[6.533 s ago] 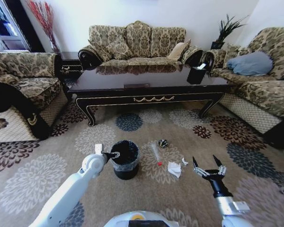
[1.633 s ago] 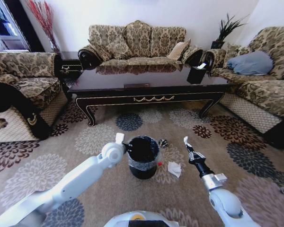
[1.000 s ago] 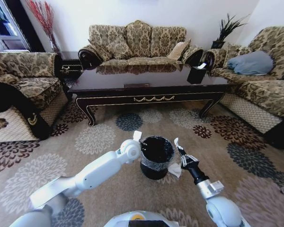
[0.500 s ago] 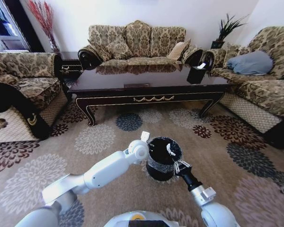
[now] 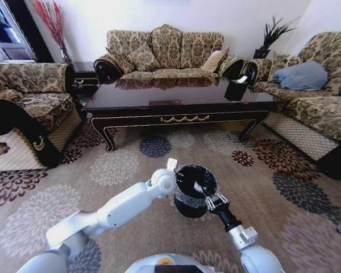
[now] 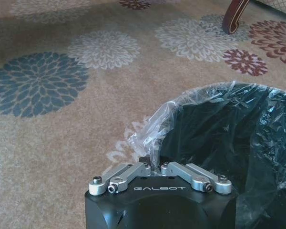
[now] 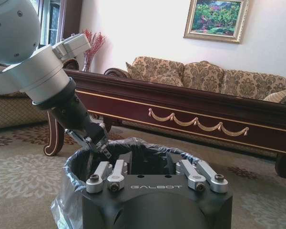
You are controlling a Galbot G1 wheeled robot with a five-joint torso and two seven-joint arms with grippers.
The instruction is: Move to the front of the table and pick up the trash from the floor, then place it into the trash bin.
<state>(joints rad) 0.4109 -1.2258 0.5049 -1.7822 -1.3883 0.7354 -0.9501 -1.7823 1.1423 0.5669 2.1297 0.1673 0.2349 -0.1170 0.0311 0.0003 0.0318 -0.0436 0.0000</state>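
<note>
Left end effector [image 5: 178, 177] pinches the liner rim of the trash bin [image 5: 193, 192] (on the floor [image 5: 131, 222] before the bench [image 5: 176, 102]), right end effector [image 5: 209, 199] over the bin mouth, fingers spread, no trash visible in them.

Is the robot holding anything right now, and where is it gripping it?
The left tool grips the trash bin by its rim, pinching the bag liner. The right tool is over the bin's mouth; whether it holds anything cannot be told.
</note>
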